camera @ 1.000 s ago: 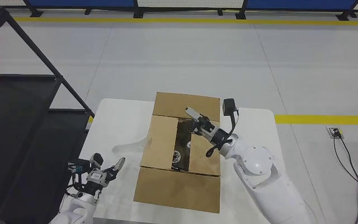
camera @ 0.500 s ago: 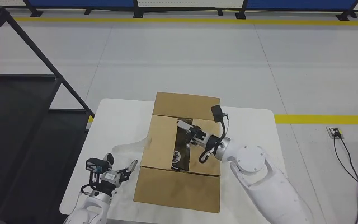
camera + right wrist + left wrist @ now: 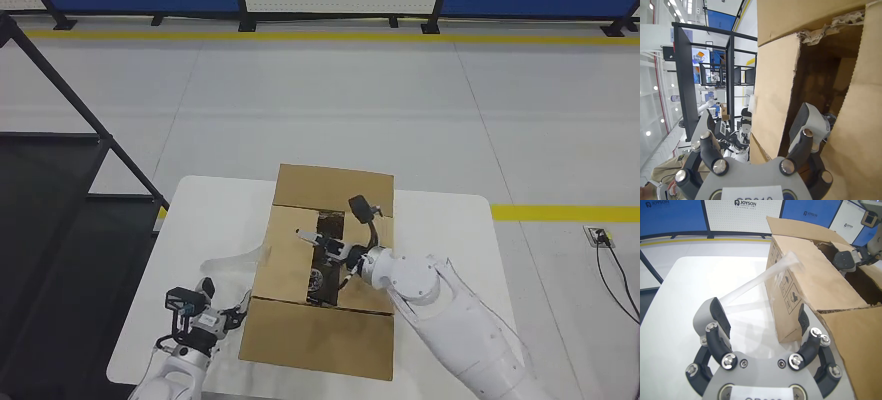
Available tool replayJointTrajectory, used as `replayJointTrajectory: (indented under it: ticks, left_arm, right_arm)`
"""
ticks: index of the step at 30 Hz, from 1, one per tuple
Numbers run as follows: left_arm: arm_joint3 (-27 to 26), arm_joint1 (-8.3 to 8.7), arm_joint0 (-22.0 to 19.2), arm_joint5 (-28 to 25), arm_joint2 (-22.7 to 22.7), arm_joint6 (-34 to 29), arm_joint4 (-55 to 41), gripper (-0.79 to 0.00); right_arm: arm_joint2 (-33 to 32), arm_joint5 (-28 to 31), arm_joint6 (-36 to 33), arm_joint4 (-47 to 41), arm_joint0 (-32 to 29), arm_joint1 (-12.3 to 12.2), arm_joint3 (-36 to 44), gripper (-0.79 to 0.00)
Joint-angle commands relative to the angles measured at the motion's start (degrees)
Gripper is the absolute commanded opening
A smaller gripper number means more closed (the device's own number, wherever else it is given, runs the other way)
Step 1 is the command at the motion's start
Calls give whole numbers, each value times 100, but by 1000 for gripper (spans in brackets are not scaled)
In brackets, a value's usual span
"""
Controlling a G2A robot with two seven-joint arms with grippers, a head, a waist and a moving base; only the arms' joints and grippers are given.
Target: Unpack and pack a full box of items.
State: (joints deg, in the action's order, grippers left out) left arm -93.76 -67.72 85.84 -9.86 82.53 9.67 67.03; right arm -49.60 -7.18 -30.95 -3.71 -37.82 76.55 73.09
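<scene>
One cardboard box sits on the table, top flaps parted to a narrow gap. Right gripper spreads wide astride a flap edge, one finger in the gap; left gripper gapes empty by the box's near corner. Step, likely: opening for unpacking; next, swing that flap outward.

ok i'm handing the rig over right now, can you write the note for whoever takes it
Left end effector: open, low over the table, the box corner between its fingers, holding nothing.
Right end effector: open at the box top, one finger inside the gap, the other outside an inner flap.
Things: tape strip hangs off the box side; dark items sit inside.
Done: tape peeled, outer flaps folded out.
Left: spread the inner flaps, unpack everything, repack.
</scene>
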Motion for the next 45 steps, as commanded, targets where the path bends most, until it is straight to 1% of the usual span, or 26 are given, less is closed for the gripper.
replayJointTrajectory:
  ticks: [1,6,12,16,21,27,32,36,40,42,45]
  left_arm:
    - [-20,-1,51,-17,25,44,-12,0]
    - [-100,3,196,-81,102,141,-24,0]
    - [-278,13,430,-122,290,348,-69,0]
    - [-485,32,656,-244,486,503,-84,0]
    - [-804,56,932,-416,662,683,70,0]
    - [-1131,63,1083,-455,709,761,315,0]
    - [-1215,49,960,-356,678,640,312,0]
    - [-1287,52,907,-435,665,634,441,0]
    - [-1344,52,880,-464,668,628,525,0]
    - [-1357,48,833,-411,684,598,499,0]
    - [-1352,33,731,-276,728,495,294,0]
  right_arm:
    - [105,18,-70,-14,113,52,-172,0]
    - [268,171,-358,-280,341,183,-592,0]
    - [172,542,-738,-1060,543,311,-1052,0]
    - [78,761,-934,-1503,594,369,-1161,0]
    - [44,904,-1084,-1802,657,435,-1176,0]
    - [195,1023,-694,-1915,721,585,-1085,0]
    - [419,1153,-88,-1812,774,748,-1053,0]
    - [610,1292,349,-1664,802,882,-1041,0]
    - [784,1413,666,-1526,851,1015,-1077,0]
    - [871,1464,822,-1414,881,1080,-1108,0]
    - [950,1515,871,-1393,931,1169,-1181,0]
